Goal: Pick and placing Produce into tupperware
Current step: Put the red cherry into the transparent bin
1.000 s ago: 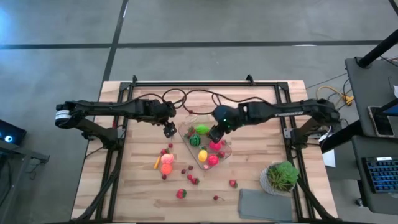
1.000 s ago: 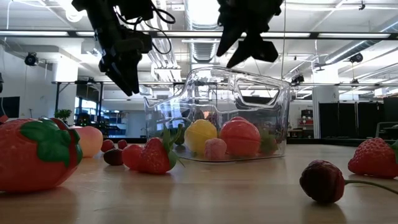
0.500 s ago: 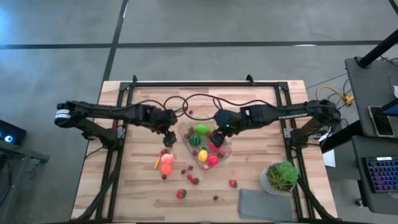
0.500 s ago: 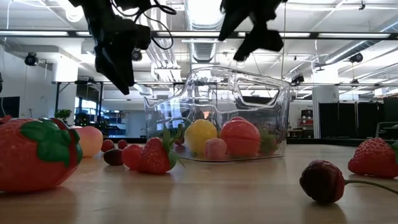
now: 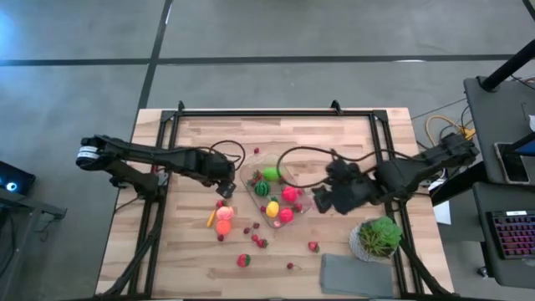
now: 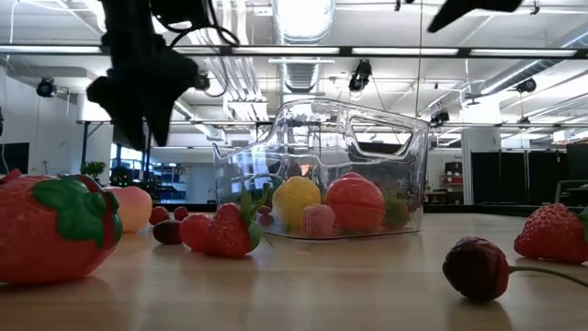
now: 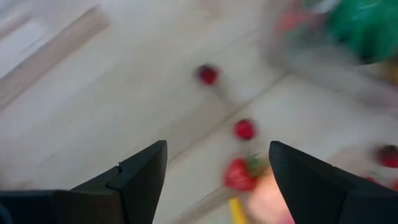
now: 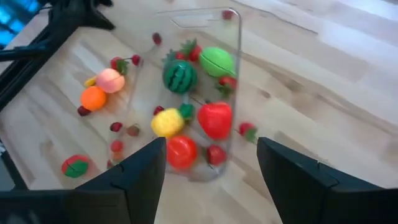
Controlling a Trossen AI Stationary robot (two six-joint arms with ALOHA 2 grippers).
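While the wooden table [image 5: 351, 134] carries everything, the clear tupperware [image 5: 277, 196] sits near its middle, slightly turned, and already holds a green piece [image 5: 271, 174], a small watermelon [image 5: 262, 189], a yellow piece [image 5: 272, 208] and several red ones [image 5: 290, 196]. Beside the tub on the right stands the right gripper [image 5: 322, 201], just off its edge; the right wrist view shows its two dark fingers [image 8: 134, 180] spread apart with nothing between them, looking down on the tub [image 8: 202, 93]. At the tub's other side, the left gripper [image 5: 224, 186] hangs above the loose produce; its fingers [image 7: 140, 177] are likewise parted and empty, with small red berries [image 7: 244, 129] on the wood below. A leafy potted plant [image 5: 380, 237] and a flat grey cloth [image 5: 358, 274] occupy the table's near right corner. Left of the tub lie a peach-pink fruit [image 5: 224, 213] touching an orange one [image 5: 223, 227], a thin orange piece [image 5: 211, 219], and scattered strawberries [image 5: 243, 261] and dark cherries [image 5: 290, 267] nearer the front edge.
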